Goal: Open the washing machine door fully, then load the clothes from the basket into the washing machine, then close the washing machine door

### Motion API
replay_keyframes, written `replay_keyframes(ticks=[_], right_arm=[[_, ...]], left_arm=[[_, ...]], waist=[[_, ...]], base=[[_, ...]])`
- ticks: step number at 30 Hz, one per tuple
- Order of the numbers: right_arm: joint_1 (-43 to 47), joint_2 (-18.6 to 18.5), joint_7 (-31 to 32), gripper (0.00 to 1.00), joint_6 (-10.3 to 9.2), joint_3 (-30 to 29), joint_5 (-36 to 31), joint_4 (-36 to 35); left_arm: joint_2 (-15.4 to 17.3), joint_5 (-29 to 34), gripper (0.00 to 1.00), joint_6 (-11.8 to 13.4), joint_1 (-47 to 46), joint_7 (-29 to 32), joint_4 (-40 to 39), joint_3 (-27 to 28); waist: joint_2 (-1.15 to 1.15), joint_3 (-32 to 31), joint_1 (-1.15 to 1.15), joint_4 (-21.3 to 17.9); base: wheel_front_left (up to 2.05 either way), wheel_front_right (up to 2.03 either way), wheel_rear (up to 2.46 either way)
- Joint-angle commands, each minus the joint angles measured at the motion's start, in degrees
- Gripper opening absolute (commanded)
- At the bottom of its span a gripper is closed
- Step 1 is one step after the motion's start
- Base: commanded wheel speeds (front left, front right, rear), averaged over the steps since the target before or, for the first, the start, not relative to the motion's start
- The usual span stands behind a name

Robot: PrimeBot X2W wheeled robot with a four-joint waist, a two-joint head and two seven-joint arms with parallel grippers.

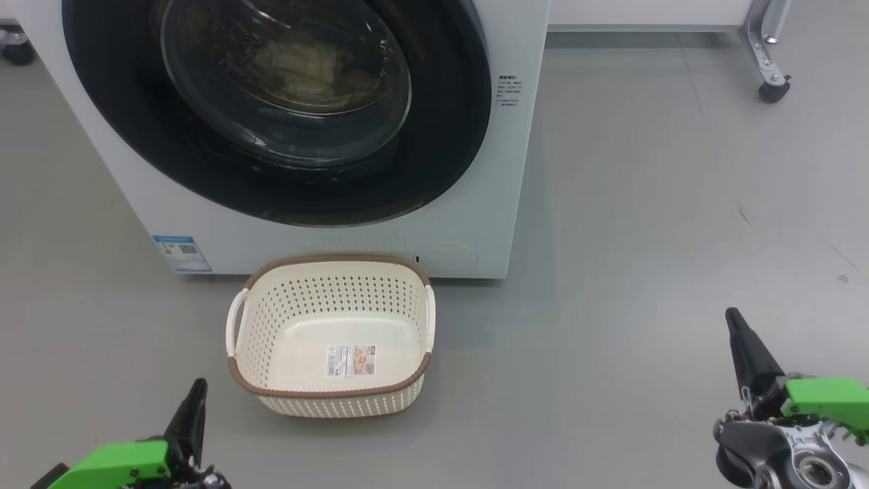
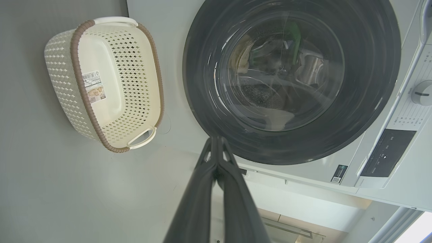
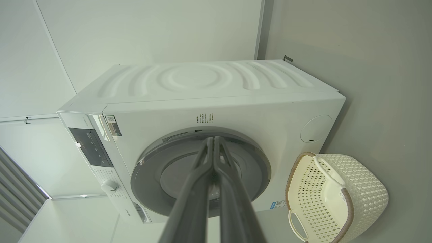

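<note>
The white washing machine stands ahead with its round black door closed flat against the front. Through the glass window, pale yellow clothes lie inside the drum, also seen as clothes in the left wrist view. The cream basket sits on the floor before the machine, holding nothing but its bottom sticker. My left gripper is shut, low at the left, apart from the basket. My right gripper is shut, far to the right. In the wrist views, both grippers hold nothing.
Grey floor spreads wide to the right of the machine. A caster leg of a white stand is at the back right. The control panel and a dial sit on the machine's upper front.
</note>
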Motion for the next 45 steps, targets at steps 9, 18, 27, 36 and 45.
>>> replay_keyframes(ticks=[9, 18, 27, 36, 45], right_arm=[[-3.2, -1.1, 0.5, 0.00, -0.16, 0.7, 0.1, -1.8], [-3.2, -1.1, 0.6, 0.00, -0.16, 0.6, 0.0, -1.8], [-3.2, -1.0, 0.7, 0.00, -0.16, 0.5, -0.1, -1.8], [-3.2, -0.9, 0.8, 0.00, -0.16, 0.4, -0.1, -1.8], [-3.2, -0.9, 0.9, 0.00, -0.16, 0.3, -0.2, -1.8]], left_arm=[[0.6, 0.1, 0.00, -0.4, -2.9, 0.4, -2.1, 2.2], [0.6, 0.2, 0.00, -0.4, -2.9, 0.5, -2.1, 2.3], [0.5, 0.3, 0.00, -0.4, -2.9, 0.6, -2.1, 2.4], [0.4, 0.4, 0.00, -0.4, -2.9, 0.7, -2.1, 2.5], [0.4, 0.4, 0.00, -0.4, -2.9, 0.7, -2.1, 2.6]], waist=[[0.00, 0.0, 0.00, 0.0], [0.00, 0.0, 0.00, 0.0], [0.00, 0.0, 0.00, 0.0], [0.00, 0.0, 0.00, 0.0], [0.00, 0.0, 0.00, 0.0]], base=[[0.00, 0.00, 0.00], [0.00, 0.00, 0.00], [0.00, 0.00, 0.00], [0.00, 0.00, 0.00], [0.00, 0.00, 0.00]])
